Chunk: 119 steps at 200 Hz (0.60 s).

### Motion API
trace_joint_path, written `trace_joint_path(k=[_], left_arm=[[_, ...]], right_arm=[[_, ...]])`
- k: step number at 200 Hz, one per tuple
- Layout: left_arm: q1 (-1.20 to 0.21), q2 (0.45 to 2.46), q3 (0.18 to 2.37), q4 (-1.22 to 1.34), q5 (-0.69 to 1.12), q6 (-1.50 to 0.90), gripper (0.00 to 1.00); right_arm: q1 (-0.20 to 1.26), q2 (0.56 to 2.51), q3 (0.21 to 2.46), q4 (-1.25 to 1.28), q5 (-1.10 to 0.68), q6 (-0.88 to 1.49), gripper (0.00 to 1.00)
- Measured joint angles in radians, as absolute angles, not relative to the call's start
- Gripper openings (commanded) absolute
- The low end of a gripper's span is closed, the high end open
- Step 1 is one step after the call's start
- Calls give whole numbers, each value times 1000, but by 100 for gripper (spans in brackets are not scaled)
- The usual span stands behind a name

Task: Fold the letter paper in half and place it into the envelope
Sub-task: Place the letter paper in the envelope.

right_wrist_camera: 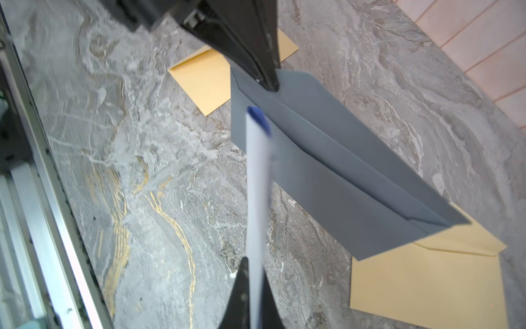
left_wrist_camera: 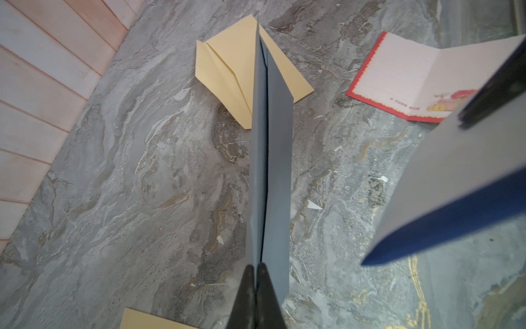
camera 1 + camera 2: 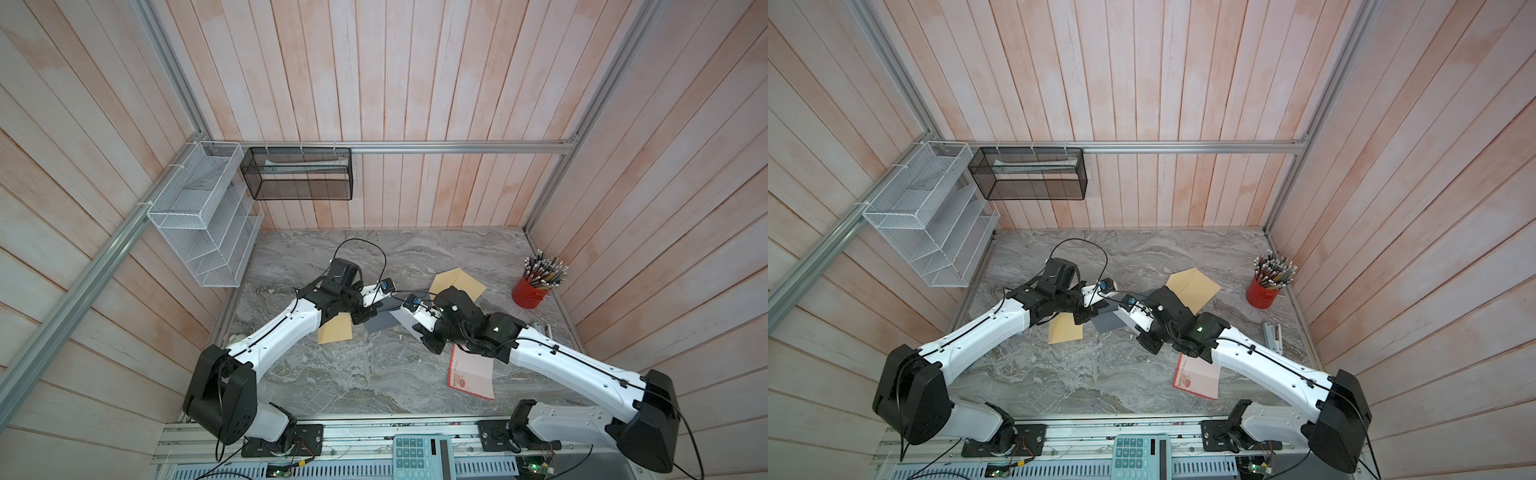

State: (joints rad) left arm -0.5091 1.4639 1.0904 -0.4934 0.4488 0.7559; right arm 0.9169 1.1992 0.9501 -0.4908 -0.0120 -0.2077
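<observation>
Grey marbled counter (image 3: 353,374), pink plank walls (image 3: 415,83) around you. Both arms reach inward, meet mid-counter. Your left tool (image 2: 255,266) pinches grey envelope (image 2: 270,171), lifted above counter. Your right tool (image 1: 254,260) pinches folded letter paper (image 1: 257,185), tip just beside envelope; contact unclear.

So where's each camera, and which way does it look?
Both top views: high over the front, looking down on the grey marble table; white left arm and right arm show.
Left wrist: behind the left gripper, looking along it at its flat grey envelope.
Right wrist: behind the right gripper, looking along its folded white-and-blue paper.
Shared: both wrist views see the grey envelope.
</observation>
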Motion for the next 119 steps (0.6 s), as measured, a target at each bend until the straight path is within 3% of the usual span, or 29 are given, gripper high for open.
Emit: trace_joint_path(k=[74, 119], left_arm=[[-511, 1517, 1156, -643, 557, 850, 0], [-514, 1517, 1156, -664, 582, 875, 0]], right_arm=[[997, 1071, 915, -495, 116, -480, 0], [1022, 1117, 921, -436, 183, -613, 0]])
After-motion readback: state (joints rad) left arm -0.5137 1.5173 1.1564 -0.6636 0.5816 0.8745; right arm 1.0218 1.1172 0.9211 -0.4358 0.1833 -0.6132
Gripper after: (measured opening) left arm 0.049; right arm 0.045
